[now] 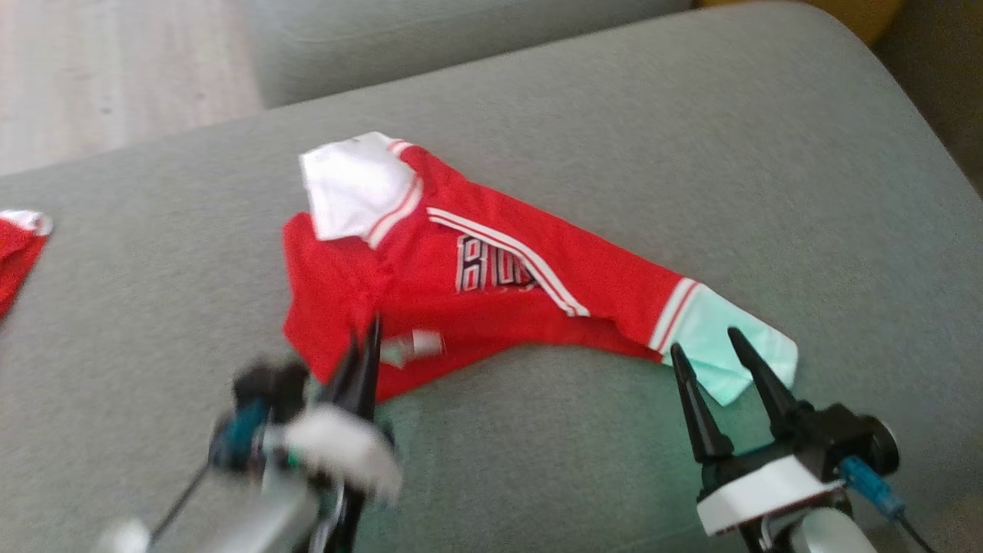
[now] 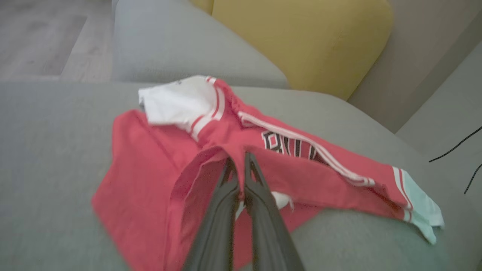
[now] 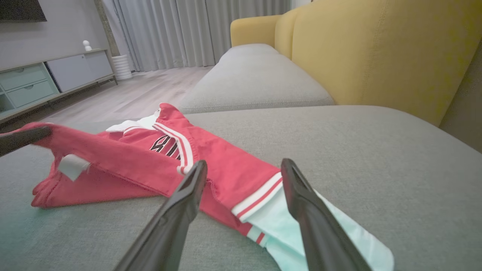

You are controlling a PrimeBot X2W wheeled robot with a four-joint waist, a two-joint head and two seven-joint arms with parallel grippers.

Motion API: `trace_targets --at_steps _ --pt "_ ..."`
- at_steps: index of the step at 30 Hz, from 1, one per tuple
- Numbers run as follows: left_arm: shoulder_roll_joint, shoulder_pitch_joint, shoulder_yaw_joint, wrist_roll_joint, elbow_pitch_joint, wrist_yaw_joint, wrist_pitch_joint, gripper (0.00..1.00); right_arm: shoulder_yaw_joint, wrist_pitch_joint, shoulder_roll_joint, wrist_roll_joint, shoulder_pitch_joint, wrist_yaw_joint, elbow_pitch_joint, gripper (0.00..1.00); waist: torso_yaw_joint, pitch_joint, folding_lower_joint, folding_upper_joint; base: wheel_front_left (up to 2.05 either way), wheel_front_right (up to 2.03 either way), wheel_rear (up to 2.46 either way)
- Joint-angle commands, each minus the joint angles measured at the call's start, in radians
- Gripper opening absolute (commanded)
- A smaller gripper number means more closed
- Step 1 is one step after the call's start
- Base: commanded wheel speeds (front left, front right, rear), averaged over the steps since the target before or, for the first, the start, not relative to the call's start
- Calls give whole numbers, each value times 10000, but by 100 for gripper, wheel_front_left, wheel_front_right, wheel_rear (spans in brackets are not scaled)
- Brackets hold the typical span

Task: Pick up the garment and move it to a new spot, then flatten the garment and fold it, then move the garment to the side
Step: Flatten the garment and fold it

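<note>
Red fabric with white stripes and black lettering, the garment (image 1: 476,284) lies crumpled across the middle of the grey sofa cushion (image 1: 691,153), its mint cuff (image 1: 729,346) trailing toward the cushion's near edge. The left gripper (image 2: 239,160) is pinched tight on a raised fold of the red cloth beside a white label (image 1: 418,343) (a hold apparently meant to lift the piece for moving). The right gripper (image 1: 705,342) hovers over the mint cuff with fingers spread wide, seemingly poised to take that end. Another red item (image 1: 19,246) rests at the cushion's left edge, and a yellow backrest (image 3: 376,49) rises beyond.
</note>
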Motion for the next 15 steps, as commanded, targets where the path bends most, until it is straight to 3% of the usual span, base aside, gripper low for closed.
trace_targets --at_steps 1,8,11,15 --pt "433 249 352 -103 -421 109 19 0 168 -92 -28 5 -35 77 -288 100 327 -248 0 0 0 0 0" --pt "1647 3392 285 -1118 -3709 1285 545 0 147 -92 -62 2 207 77 -332 100 1043 -432 0 0 0 0 0" --pt "2070 4088 386 -1279 -4030 1648 522 0 259 -92 -124 9 269 77 -298 100 1270 -487 0 0 0 0 0" --pt "2322 4552 522 -1536 -3939 1803 535 0 434 -92 -178 29 224 77 -237 100 1367 -554 0 0 0 0 0"
